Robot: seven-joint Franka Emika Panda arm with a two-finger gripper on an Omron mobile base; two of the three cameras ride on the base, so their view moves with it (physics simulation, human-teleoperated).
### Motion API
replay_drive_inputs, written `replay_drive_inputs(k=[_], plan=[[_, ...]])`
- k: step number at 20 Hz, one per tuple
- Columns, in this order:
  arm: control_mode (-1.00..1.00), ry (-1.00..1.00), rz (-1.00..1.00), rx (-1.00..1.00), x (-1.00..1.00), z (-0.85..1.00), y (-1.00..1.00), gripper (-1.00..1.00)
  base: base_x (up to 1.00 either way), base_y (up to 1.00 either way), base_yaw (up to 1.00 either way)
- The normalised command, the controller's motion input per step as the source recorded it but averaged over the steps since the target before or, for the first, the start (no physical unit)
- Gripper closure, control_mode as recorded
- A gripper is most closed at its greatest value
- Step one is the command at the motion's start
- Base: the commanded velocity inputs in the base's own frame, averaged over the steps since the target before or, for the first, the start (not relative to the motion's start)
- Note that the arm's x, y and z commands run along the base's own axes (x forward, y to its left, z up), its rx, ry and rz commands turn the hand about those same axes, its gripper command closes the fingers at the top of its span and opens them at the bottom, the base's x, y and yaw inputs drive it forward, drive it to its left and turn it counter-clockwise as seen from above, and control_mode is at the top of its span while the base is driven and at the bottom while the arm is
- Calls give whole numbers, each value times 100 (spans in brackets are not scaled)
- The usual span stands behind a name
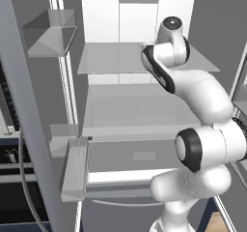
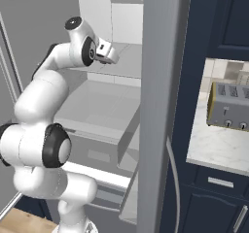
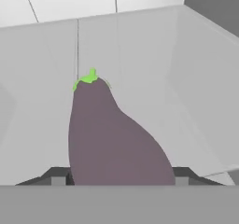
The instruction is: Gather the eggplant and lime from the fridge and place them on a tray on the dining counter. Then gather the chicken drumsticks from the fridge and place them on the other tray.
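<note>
Eggplant filling lower centre of hand view, stem up, sitting between dark fingertips of gripper closing about half-wide on its body, apparently gripping, likely needing lifting clear of pale fridge shelf toward dining counter tray, toaster sitting right.

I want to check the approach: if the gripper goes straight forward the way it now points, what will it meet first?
The eggplant. In the hand view it lies directly ahead, between the gripper fingertips, green stem end away. The jaws look shut on it, though contact is hard to confirm.
</note>
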Motion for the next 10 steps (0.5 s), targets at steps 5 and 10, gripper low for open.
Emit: replay_drive_inputs(k=[5,10], plan=[[-100,0,0,-1,-99,19,14,100,0,0,0],[-100,1,2,-6,-98,12,24,100,0,0,0]])
